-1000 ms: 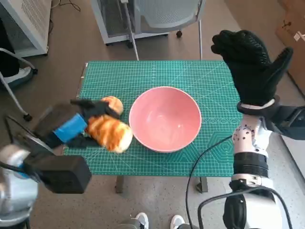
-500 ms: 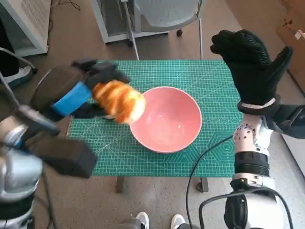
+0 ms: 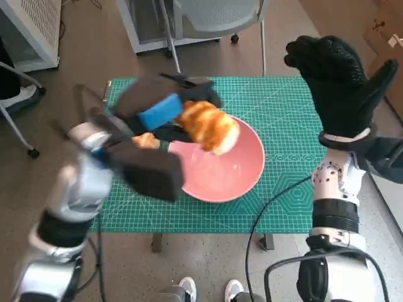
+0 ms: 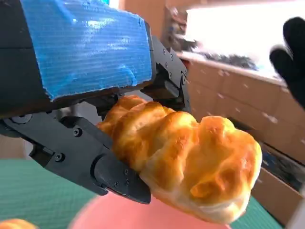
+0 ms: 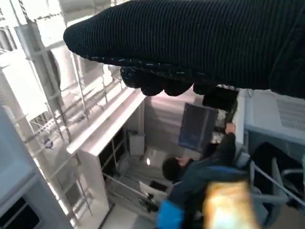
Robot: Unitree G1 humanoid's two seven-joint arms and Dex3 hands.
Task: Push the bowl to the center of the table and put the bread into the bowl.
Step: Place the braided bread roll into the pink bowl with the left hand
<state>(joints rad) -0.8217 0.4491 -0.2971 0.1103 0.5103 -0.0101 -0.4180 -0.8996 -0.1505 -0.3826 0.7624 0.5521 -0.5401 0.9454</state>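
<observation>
My left hand (image 3: 165, 106) grips a golden braided bread (image 3: 208, 125) and holds it in the air over the left rim of the pink bowl (image 3: 236, 170). The left wrist view shows the bread (image 4: 190, 162) close up between the black fingers (image 4: 109, 171), with the bowl's pink rim (image 4: 114, 217) beneath. The bowl stands near the middle of the green mat (image 3: 283, 119). A second bread (image 3: 146, 140) lies on the mat left of the bowl, partly hidden by my left forearm. My right hand (image 3: 337, 82) is raised, fingers spread, holding nothing, over the table's right edge.
A chair (image 3: 214, 19) and a white cabinet (image 3: 148, 25) stand behind the table. A black cable (image 3: 264, 214) hangs past the front edge. Shoes (image 3: 186, 290) show on the floor in front. In the right wrist view a person (image 5: 200, 176) is seen in the room.
My left hand has carried the bread up and to the right, from the left of the bowl to above its rim. The right hand has stayed raised.
</observation>
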